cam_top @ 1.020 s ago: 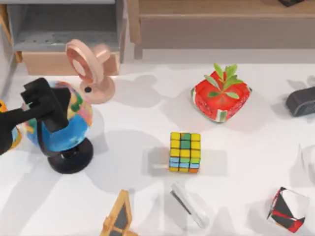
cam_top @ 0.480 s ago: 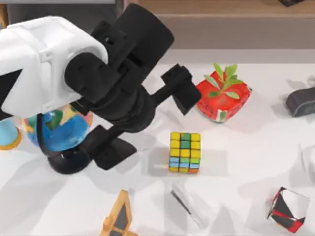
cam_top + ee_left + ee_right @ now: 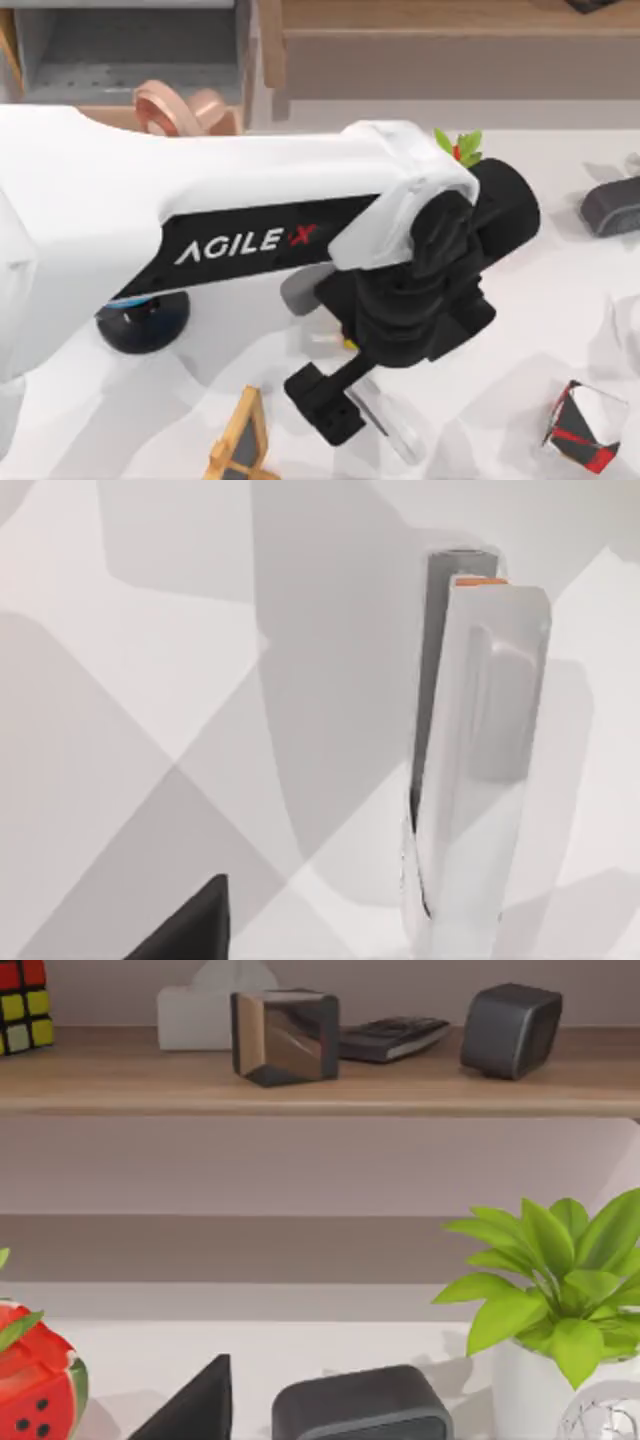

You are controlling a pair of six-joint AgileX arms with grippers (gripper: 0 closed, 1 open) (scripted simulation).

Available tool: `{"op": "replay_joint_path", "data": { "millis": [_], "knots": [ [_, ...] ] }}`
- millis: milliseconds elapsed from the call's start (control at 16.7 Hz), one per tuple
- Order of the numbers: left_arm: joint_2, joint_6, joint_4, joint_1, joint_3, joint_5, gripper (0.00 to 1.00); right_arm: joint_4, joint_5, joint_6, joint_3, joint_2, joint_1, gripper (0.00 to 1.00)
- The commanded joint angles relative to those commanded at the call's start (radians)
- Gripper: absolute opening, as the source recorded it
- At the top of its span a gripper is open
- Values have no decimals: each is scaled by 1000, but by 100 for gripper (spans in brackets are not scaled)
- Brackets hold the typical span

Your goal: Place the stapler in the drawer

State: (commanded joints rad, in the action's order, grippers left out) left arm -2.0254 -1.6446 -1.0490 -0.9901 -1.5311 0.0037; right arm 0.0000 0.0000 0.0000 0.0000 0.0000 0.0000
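The stapler (image 3: 392,422) is a slim white bar with a dark strip, lying on the table near the front edge, right of centre. In the left wrist view the stapler (image 3: 478,780) lies straight below, with one dark fingertip (image 3: 190,932) off to its side. My left arm reaches across the table from the left, and its open gripper (image 3: 348,398) hangs just above and left of the stapler, holding nothing. The drawer (image 3: 130,60), grey inside with a tan front, stands pulled out at the back left. The right wrist view shows one dark fingertip (image 3: 192,1405) of my parked, open right gripper.
A pink fan (image 3: 180,108) stands by the drawer front, and the globe's black base (image 3: 140,322) is at left. A dark grey rounded object (image 3: 610,205) and a red-black cube (image 3: 585,427) sit at right. A wooden frame (image 3: 240,445) lies at the front. The brown shelf unit (image 3: 450,50) spans the back.
My left arm has swung from the left side over the globe and across the table. Its gripper now hangs by the stapler, and the arm hides the puzzle cube and the watermelon planter.
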Motion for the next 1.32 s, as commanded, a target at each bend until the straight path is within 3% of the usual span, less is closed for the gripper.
{"op": "replay_joint_path", "data": {
  "millis": [420,780,1020,1320],
  "knots": [
    [-27,-19,-10,-7,-5,-1,100,0,0,0,0,0,0,100],
    [-87,-19,146,-10,87,-1,100,0,0,0,0,0,0,100],
    [-94,-19,159,-10,97,-1,100,0,0,0,0,0,0,100],
    [-94,-19,159,-10,97,-1,62,0,0,0,0,0,0,100]
  ]
}}
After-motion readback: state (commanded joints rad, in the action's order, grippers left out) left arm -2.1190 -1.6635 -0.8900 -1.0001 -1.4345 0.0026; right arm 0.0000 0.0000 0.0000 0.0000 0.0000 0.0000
